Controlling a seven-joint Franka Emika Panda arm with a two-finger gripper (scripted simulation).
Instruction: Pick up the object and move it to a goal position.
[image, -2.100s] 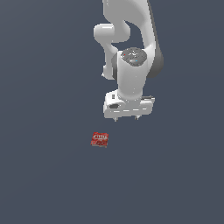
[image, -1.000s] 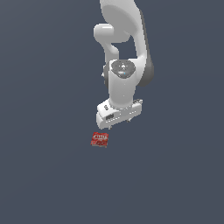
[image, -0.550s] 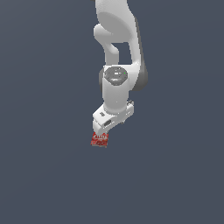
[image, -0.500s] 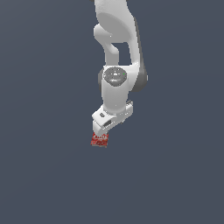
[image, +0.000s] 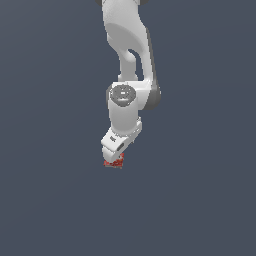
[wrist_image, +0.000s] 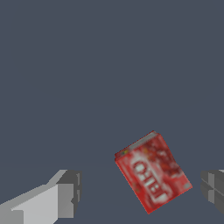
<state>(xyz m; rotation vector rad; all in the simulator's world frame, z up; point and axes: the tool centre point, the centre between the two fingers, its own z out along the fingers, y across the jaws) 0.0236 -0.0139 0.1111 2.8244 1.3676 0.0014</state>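
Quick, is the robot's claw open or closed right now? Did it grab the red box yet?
Gripper: open. Its fingers sit on either side of the red box with gaps showing, so it is not holding it yet.

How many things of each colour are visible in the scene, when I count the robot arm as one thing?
Red: 1, the red box, lying between the open fingers of the gripper
White: 1, the robot arm
Total: 2
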